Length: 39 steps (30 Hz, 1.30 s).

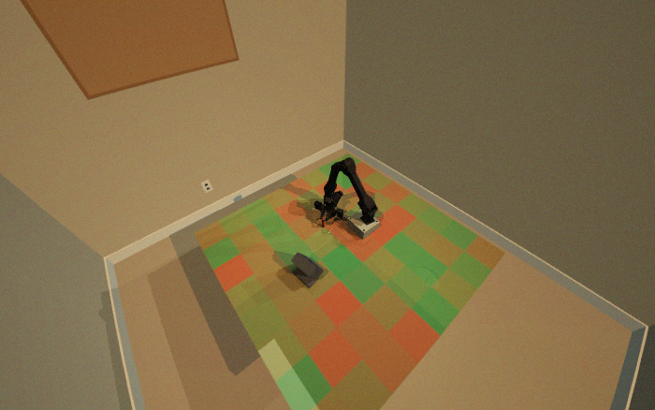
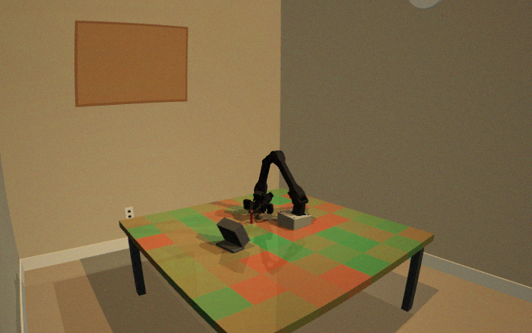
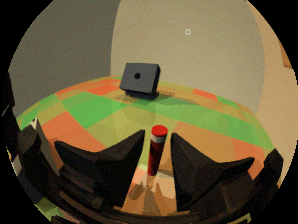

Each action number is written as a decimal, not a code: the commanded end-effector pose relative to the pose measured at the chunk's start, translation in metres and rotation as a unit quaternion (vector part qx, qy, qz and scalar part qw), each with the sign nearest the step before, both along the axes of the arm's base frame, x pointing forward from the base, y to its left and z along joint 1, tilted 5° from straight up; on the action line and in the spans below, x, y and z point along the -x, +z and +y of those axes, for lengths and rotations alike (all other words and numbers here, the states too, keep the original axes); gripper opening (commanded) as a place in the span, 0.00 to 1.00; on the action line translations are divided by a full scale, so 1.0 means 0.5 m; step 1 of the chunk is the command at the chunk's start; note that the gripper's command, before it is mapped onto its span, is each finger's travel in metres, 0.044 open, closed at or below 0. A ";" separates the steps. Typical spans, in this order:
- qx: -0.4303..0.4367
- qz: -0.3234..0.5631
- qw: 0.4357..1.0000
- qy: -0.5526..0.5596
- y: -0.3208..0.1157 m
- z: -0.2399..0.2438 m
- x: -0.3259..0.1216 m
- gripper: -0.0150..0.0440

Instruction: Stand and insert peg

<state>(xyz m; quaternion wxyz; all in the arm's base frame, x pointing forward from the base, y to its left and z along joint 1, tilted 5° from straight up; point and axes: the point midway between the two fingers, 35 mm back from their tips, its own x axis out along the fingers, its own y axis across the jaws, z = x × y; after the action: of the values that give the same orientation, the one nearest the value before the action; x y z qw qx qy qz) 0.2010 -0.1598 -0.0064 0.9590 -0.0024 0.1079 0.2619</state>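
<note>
The red peg (image 1: 323, 223) (image 2: 251, 217) (image 3: 156, 151) stands upright on the table, its white band near the top under a red cap. My gripper (image 3: 158, 135) is open a little around the peg. In the wrist view a gap shows between the peg and each finger. In the top and exterior views the fingers are small and dark. The dark sloped panel (image 1: 305, 264) (image 2: 237, 232) (image 3: 147, 86) stands on its base beyond the peg. Its one hole (image 3: 137, 76) shows as a dark round spot in the face toward me, with nothing in it.
The checkered table (image 1: 338, 304) (image 2: 282, 245) bears the panel, the peg and the arm's pale base block (image 1: 363, 228) (image 2: 293, 220). The panel is well apart from the gripper. A wall stands behind the table, with a brown board (image 1: 159, 43) (image 2: 131, 62) on it.
</note>
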 end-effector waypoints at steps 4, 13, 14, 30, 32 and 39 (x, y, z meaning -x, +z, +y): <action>0.000 0.000 1.000 0.000 0.000 0.000 0.000 0.47; 0.000 0.000 1.000 0.000 0.000 0.000 0.000 0.74; 0.000 0.000 1.000 0.000 0.000 0.000 0.000 0.79; 0.001 0.000 1.000 0.000 0.107 -0.024 -0.014 1.00; 0.001 0.000 1.000 0.000 0.172 -0.028 -0.020 1.00; 0.001 -0.001 1.000 0.000 0.320 -0.009 -0.022 1.00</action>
<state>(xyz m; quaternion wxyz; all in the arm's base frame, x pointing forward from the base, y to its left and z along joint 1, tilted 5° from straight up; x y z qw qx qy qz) 0.2126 -0.1690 0.1379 0.9594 -0.0118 0.1061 0.2610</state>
